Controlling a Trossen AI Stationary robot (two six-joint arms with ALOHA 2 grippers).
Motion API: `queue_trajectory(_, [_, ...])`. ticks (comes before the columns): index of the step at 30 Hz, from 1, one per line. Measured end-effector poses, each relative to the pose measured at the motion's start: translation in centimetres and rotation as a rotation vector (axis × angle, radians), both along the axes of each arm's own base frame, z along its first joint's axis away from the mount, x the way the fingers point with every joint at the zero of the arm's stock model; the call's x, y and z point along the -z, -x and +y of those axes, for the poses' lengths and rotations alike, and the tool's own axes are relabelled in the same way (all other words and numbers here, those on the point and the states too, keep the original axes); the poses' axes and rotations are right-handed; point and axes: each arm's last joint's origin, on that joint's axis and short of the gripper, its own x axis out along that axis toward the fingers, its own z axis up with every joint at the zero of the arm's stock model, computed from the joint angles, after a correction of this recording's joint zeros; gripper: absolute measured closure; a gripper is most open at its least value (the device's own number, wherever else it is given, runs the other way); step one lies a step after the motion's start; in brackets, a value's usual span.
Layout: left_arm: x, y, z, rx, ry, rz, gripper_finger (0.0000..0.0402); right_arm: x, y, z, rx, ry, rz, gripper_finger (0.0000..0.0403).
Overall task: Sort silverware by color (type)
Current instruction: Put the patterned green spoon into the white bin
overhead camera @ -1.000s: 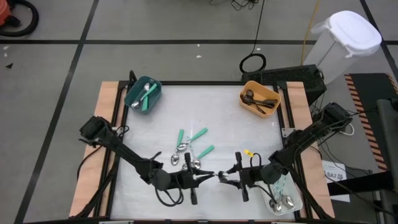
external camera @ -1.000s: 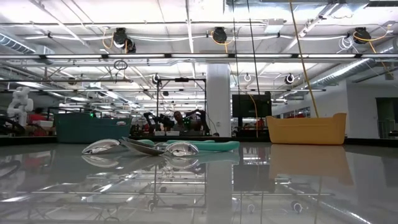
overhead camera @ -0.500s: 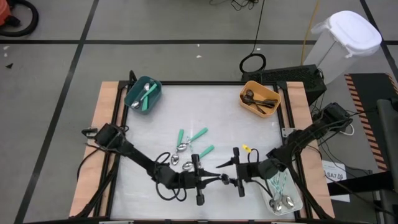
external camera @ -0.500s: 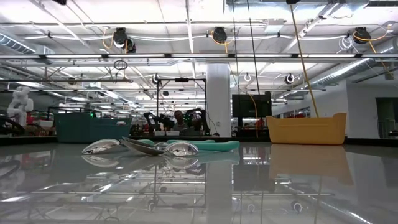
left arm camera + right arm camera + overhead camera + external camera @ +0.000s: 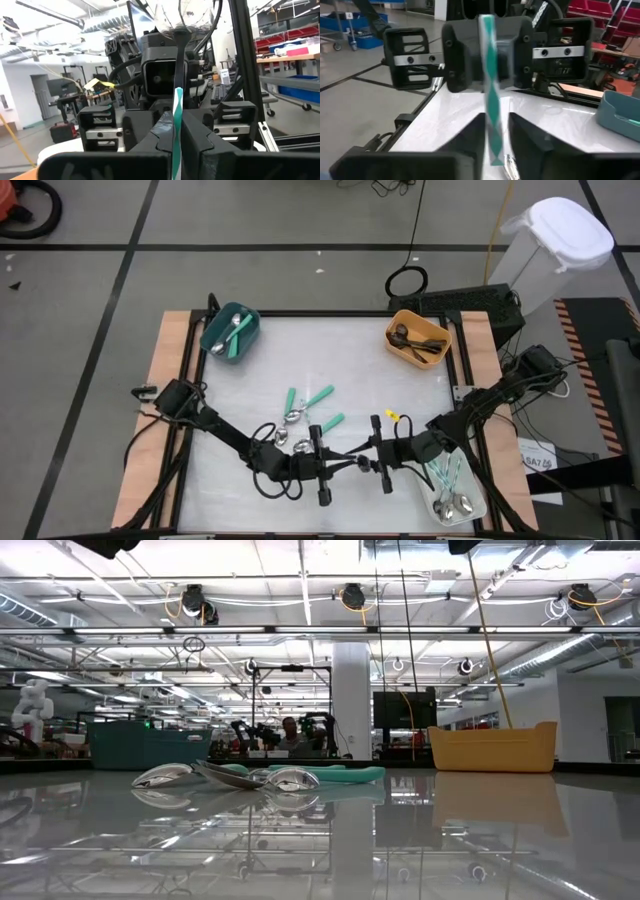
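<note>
Mid-handoff: left pincer (image 5: 338, 465) and right pincer (image 5: 368, 461) both clamped on one teal-handled spoon (image 5: 177, 120) (near edge); one should let go next.

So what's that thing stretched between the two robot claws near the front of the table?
A teal-handled spoon, gripped by the left gripper and the right gripper together. Both wrist views show it.

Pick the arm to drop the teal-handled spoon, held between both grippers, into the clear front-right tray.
Right. The right gripper pinches the teal-handled spoon, and the clear tray sits right beside that arm; the left gripper is farther off.
</note>
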Motion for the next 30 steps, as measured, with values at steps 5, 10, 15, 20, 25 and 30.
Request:
queue_trajectory(5, [0.2, -0.1, 0.1, 0.007, 0.041, 0.02, 0.0352, 0.2, 0.2, 0.2, -0.005, 0.024, 0.012, 0.0376])
queue_trajectory(10, [0.6, 0.1, -0.1, -0.097, 0.052, 0.069, 0.0277, 0.3, 0.2, 0.2, 0.021, -0.001, 0.027, 0.0374])
queue_trajectory(15, [0.7, 0.7, -0.8, -0.194, 0.064, 0.094, 0.0223, 0.5, 0.3, 0.2, 0.03, -0.007, 0.046, 0.0375])
queue_trajectory(20, [0.8, 1.4, -1.5, -0.269, 0.086, 0.111, 0.0208, 0.3, 0.6, 0.0, 0.033, -0.024, 0.074, 0.0375])
queue_trajectory(25, [0.8, 1.8, -1.9, -0.327, 0.11, 0.121, 0.0207, -0.2, 1.7, -0.2, 0.051, -0.035, 0.122, 0.0375])
queue_trajectory(30, [0.5, 1.9, -1.6, -0.38, 0.151, 0.119, 0.0206, -0.4, 3.4, -0.3, 0.095, -0.043, 0.203, 0.0375])
